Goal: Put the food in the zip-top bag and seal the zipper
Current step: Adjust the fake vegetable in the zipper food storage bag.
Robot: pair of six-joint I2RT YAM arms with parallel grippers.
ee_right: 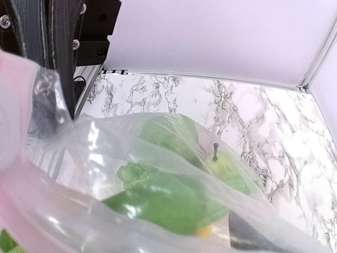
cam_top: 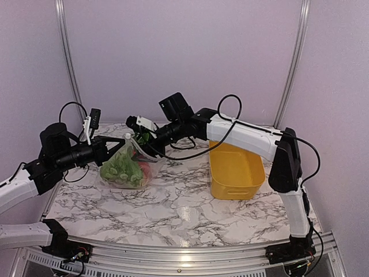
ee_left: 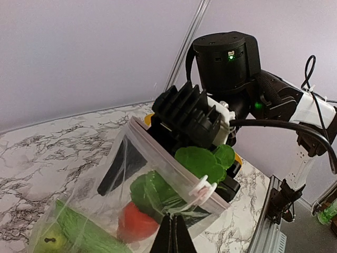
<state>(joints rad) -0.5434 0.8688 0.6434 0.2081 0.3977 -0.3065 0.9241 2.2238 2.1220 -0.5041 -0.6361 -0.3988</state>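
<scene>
The zip-top bag [cam_top: 124, 168] hangs just above the marble table at the left, holding the food [cam_top: 120, 167]: green leafy pieces, a red piece [ee_left: 136, 221] and a green apple [ee_right: 221, 161]. My left gripper [ee_left: 176, 224] is shut on the bag's upper edge, just below the zipper [ee_left: 167, 161] and its white slider [ee_left: 202, 187]. My right gripper [cam_top: 140, 137] is at the bag's mouth. Its jaws stand apart, with one dark finger [ee_left: 124, 166] showing through the plastic inside the bag. A green leafy piece [ee_left: 202, 161] sits at the mouth, against the zipper.
A yellow basket [cam_top: 235, 170] stands on the table to the right of the bag, under the right arm's forearm. Metal frame posts and lilac walls close in the back and sides. A rail runs along the near edge.
</scene>
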